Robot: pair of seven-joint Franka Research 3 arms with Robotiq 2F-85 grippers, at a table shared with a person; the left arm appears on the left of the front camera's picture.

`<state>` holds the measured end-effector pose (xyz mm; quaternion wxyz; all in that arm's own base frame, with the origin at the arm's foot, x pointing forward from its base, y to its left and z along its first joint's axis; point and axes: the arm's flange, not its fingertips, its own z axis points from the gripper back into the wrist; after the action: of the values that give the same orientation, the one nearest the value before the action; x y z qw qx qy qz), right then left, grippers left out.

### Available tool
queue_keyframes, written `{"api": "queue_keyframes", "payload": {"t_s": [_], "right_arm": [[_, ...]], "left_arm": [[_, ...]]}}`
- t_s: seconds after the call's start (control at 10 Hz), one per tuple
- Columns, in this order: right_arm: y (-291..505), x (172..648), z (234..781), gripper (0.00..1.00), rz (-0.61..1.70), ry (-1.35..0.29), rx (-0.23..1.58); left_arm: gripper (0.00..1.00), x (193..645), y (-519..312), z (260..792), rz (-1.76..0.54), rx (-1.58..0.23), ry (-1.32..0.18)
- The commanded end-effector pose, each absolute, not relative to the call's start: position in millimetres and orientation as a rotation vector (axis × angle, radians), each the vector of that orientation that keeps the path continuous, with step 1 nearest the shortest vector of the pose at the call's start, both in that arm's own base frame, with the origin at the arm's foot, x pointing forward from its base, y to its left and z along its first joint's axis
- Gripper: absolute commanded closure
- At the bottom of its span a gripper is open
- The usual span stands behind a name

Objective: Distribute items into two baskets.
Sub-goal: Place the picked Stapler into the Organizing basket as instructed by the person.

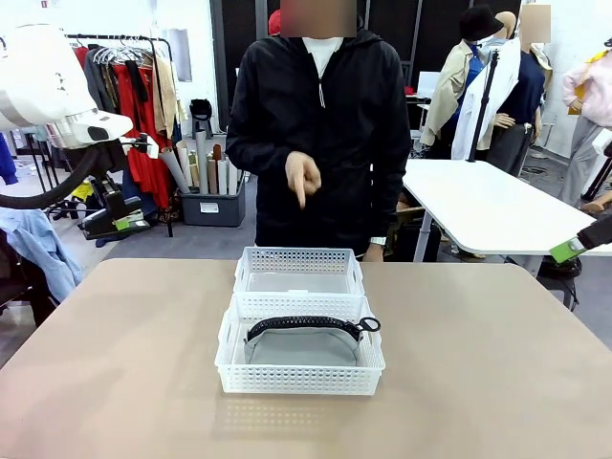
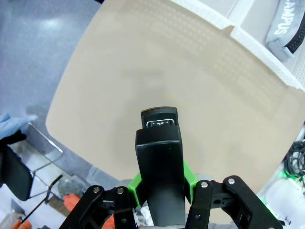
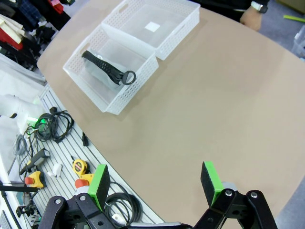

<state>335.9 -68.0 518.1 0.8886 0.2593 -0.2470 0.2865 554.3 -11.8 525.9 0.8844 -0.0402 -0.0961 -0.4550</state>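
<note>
**Above the surface's left side: stapler gripped, one basket waiting**

Over at the left edge of the surface (image 1: 115, 363), my left gripper (image 2: 161, 191) has its jaws pinched on the black stapler (image 2: 159, 162), green pads pressed against both flanks, its nose pointing away from the wrist. My worry is the long body: held near its rear, it could pivot or slip between the pads as I swing it across, and I judge a careless release could catch a lattice rim.

On my other arm, the right gripper (image 3: 155, 183) hangs with jaws spread wide, holding nothing, high over the near right corner.

The grey pouch (image 1: 301, 346) with its coiled strap (image 1: 304, 325) already lies in the near basket (image 1: 296, 381). Touching it behind, the far basket (image 1: 298, 260) holds nothing, and the person's hand (image 1: 302, 178) points down above it, so I take that as the stapler's destination.
</note>
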Motion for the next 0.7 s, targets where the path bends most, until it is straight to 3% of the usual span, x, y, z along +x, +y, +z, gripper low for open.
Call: {"api": "queue_keyframes", "payload": {"t_s": [0.0, 0.6], "right_arm": [[-69.0, 335.5, 518.6, 0.0, 0.607, -0.518, 0.541], [-69.0, 335.5, 518.6, 0.0, 0.607, -0.518, 0.541]], "left_arm": [[0.97, 554.1, -10.2, 527.0, -0.94, -0.081, -0.202], [0.97, 554.1, -10.2, 527.0, -0.94, -0.081, -0.202]]}}
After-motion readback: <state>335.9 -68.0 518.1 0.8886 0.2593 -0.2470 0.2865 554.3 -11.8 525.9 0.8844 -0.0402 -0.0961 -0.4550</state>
